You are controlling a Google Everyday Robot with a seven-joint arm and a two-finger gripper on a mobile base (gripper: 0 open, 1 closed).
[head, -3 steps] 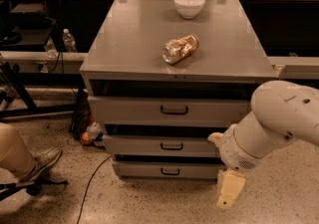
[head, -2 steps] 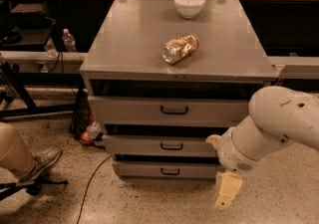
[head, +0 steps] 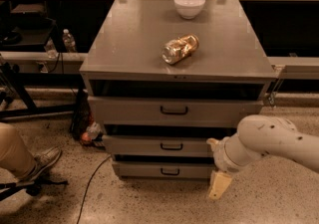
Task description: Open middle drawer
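One claw (head: 218, 180) beside the middle drawer (head: 159, 146), hiding its right end.

Grey middle drawer (head: 164, 146), seemingly cream hand (head: 218, 185) beside

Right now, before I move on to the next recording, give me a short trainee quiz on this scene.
1. True or false: the gripper is touching the black handle of the middle drawer.
2. What lies on the cabinet top? A) a white bowl and a shiny wrapped item; B) a mug and a sponge; C) a stack of plates.
3. How many drawers does the cabinet have?

Key
1. False: the gripper hangs low, near the floor, off the cabinet's right front corner, apart from the handle.
2. A.
3. Three.
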